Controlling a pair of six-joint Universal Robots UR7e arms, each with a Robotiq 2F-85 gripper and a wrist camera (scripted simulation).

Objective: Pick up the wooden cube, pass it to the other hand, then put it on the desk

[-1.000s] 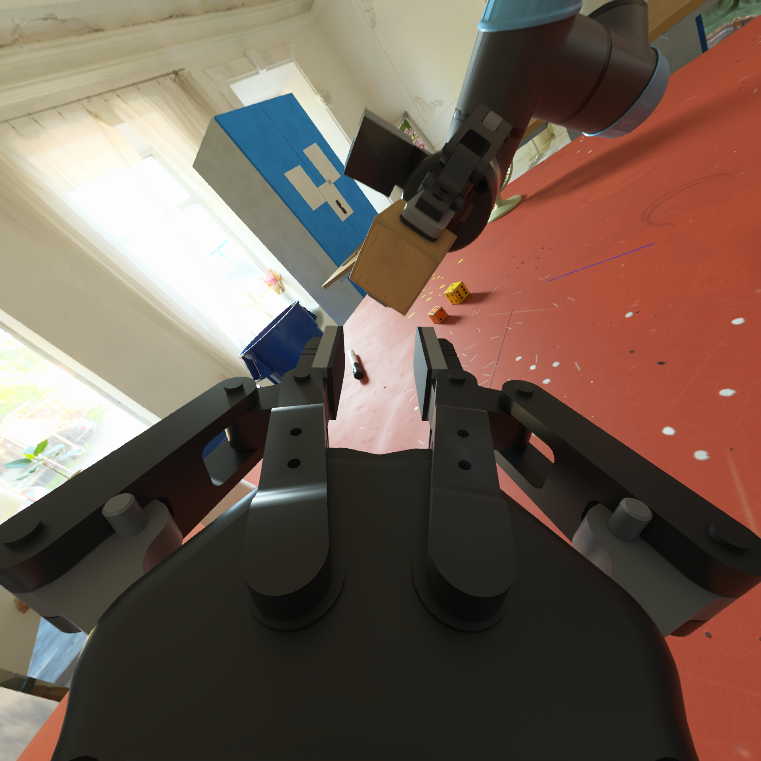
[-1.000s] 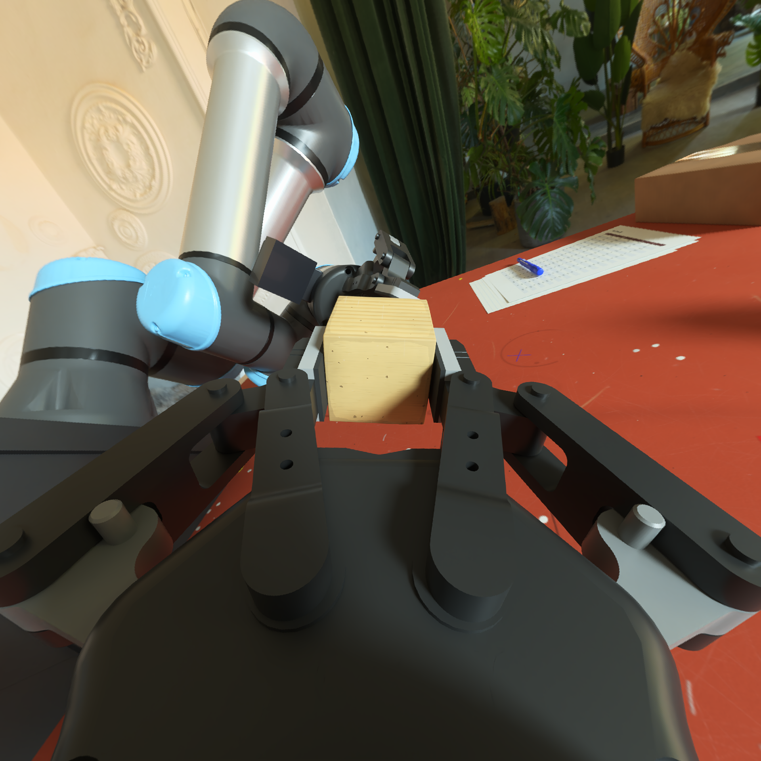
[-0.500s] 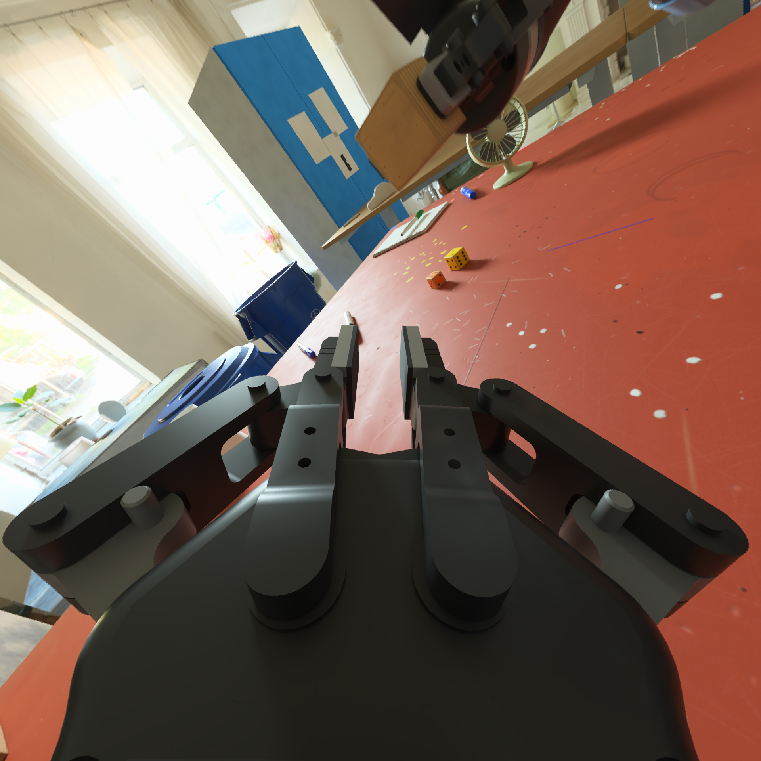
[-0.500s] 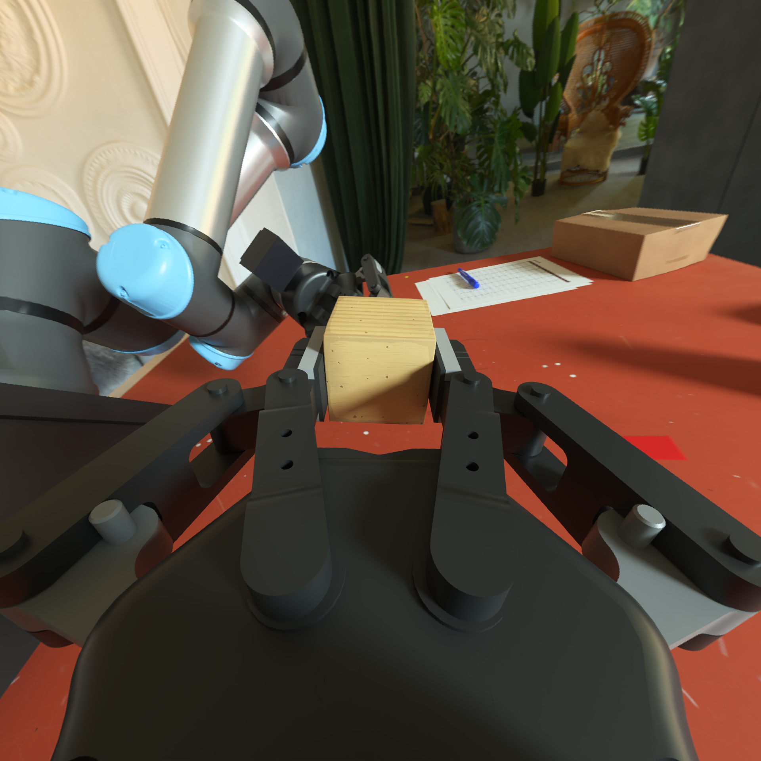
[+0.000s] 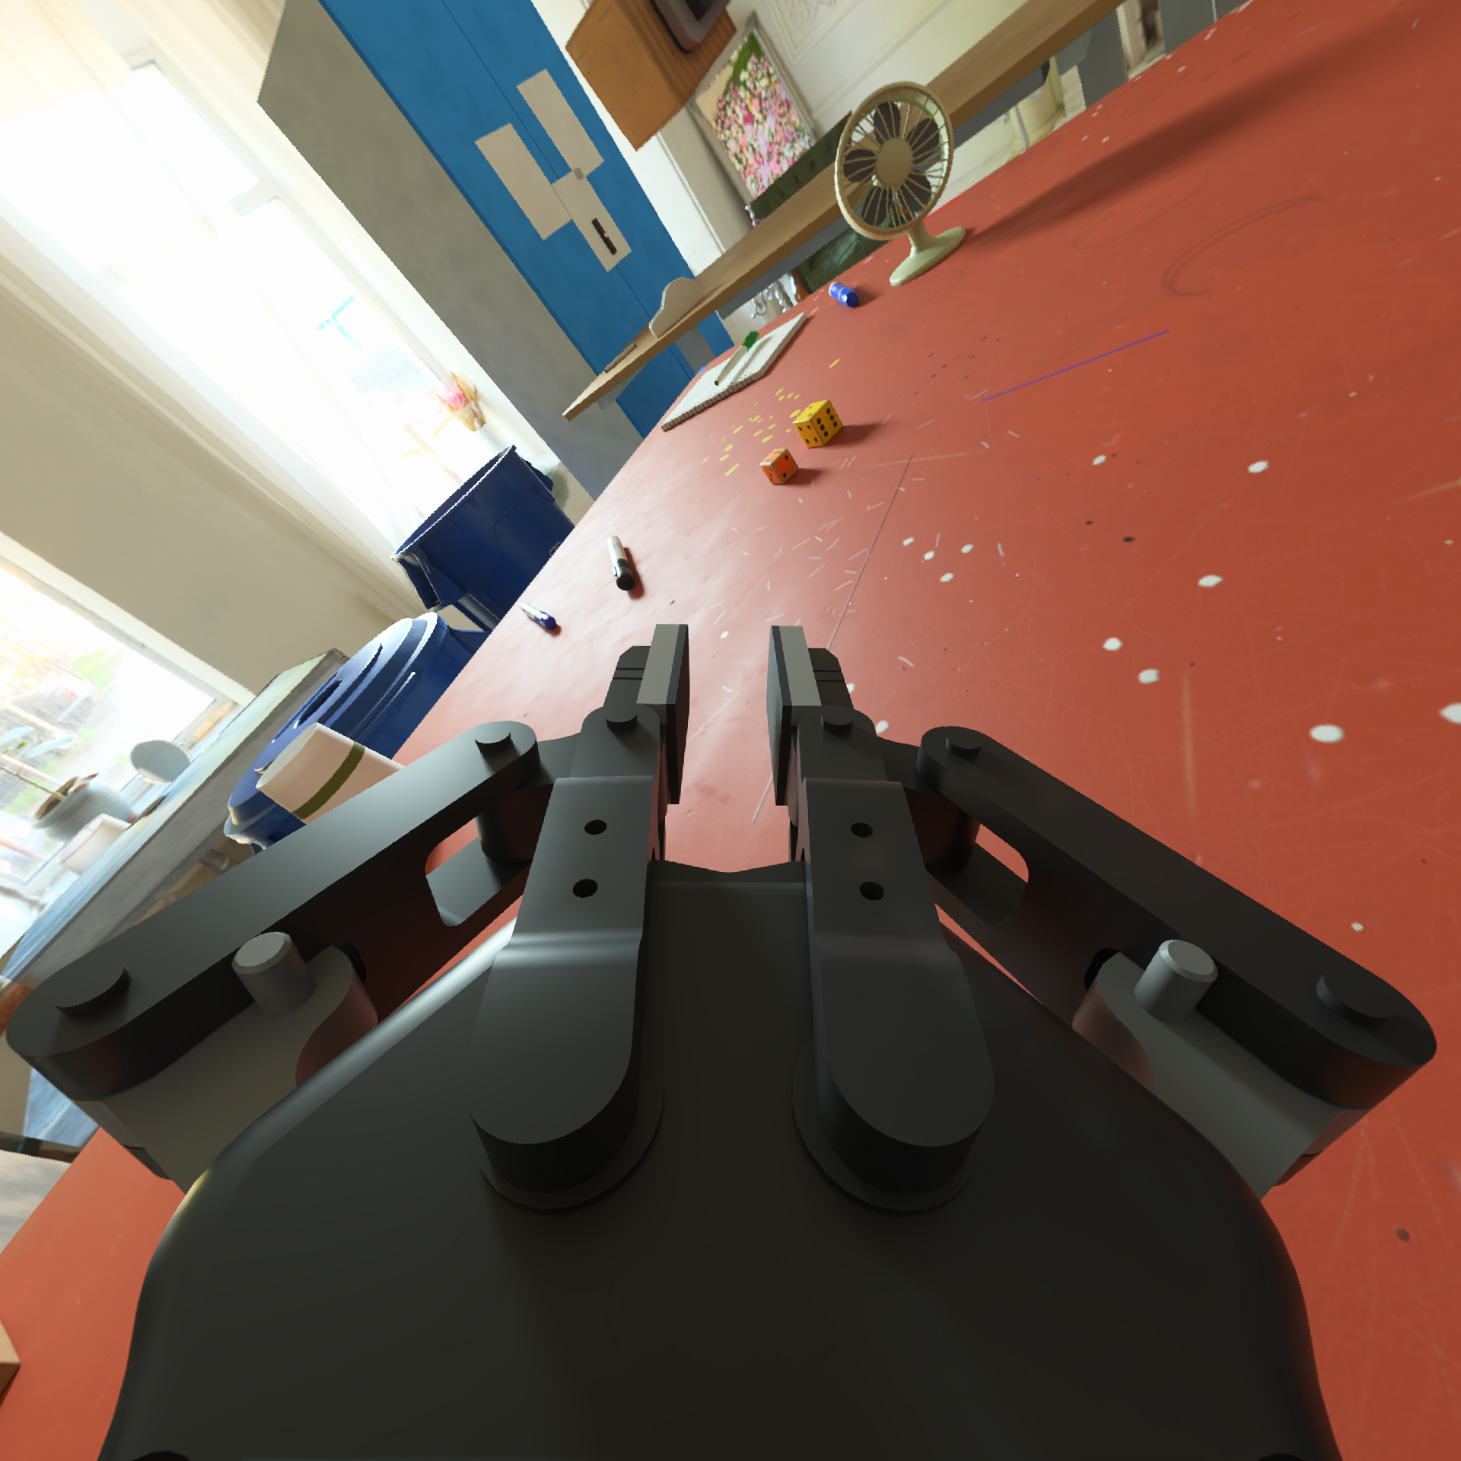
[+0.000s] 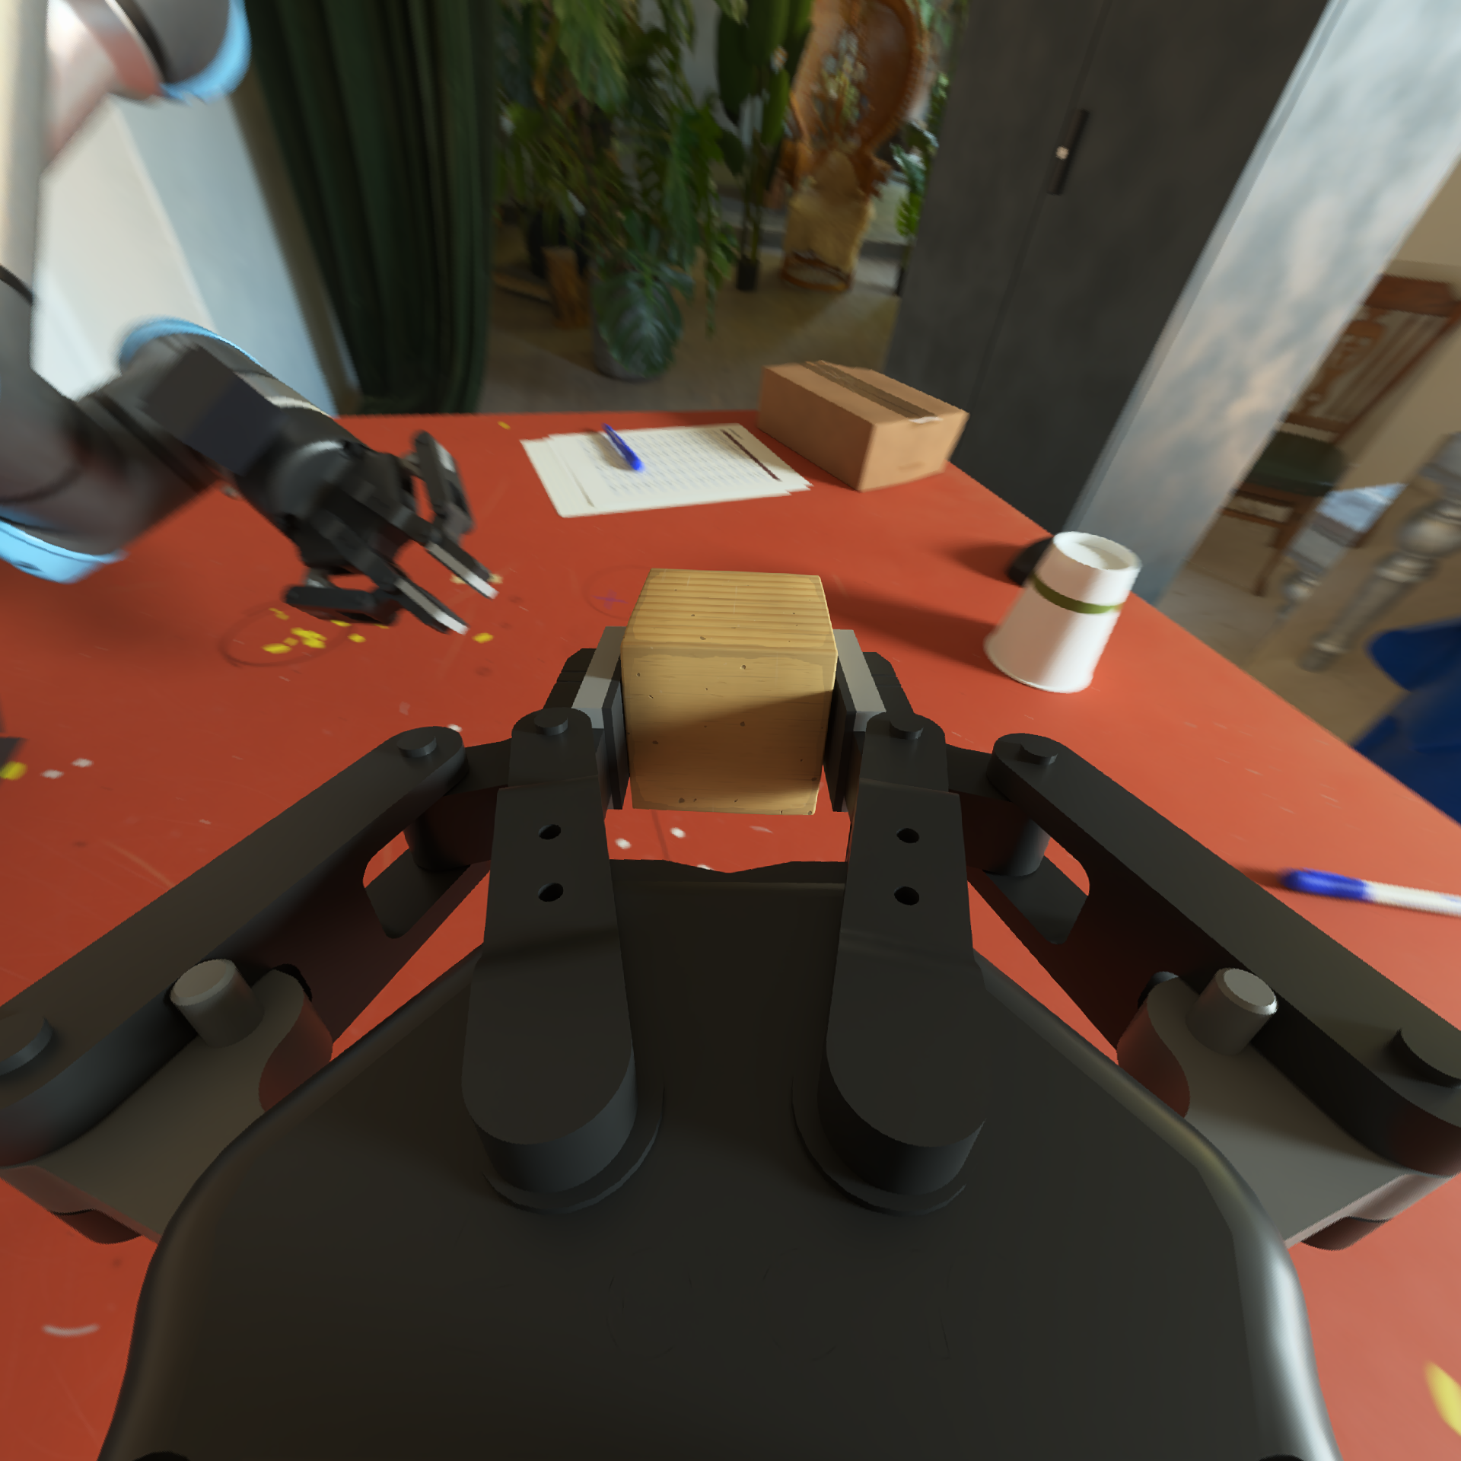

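The wooden cube (image 6: pixel 727 696) is a light-brown block clamped between the pads of my right gripper (image 6: pixel 727 656), which is shut on it and holds it above the red desk (image 6: pixel 1028 775). In the left wrist view the cube (image 5: pixel 632 71) shows at the top edge, high and far from my left gripper (image 5: pixel 727 656). The left gripper is empty, its fingers a narrow gap apart, low over the desk (image 5: pixel 1107 514). In the right wrist view the left gripper (image 6: pixel 466 605) sits to the cube's left, well apart from it.
A fan (image 5: pixel 893 174), a yellow die (image 5: pixel 818 423), an orange die (image 5: pixel 779 466), a marker (image 5: pixel 621 561) and a notebook (image 5: pixel 735 368) lie ahead of the left gripper. An upturned paper cup (image 6: pixel 1063 609), a cardboard box (image 6: pixel 862 423), papers (image 6: pixel 664 470) and a pen (image 6: pixel 1376 893) surround the cube.
The two grippers have drawn apart. The right gripper has tilted down toward the desk with the cube. The left gripper has tilted down and its fingers have narrowed.
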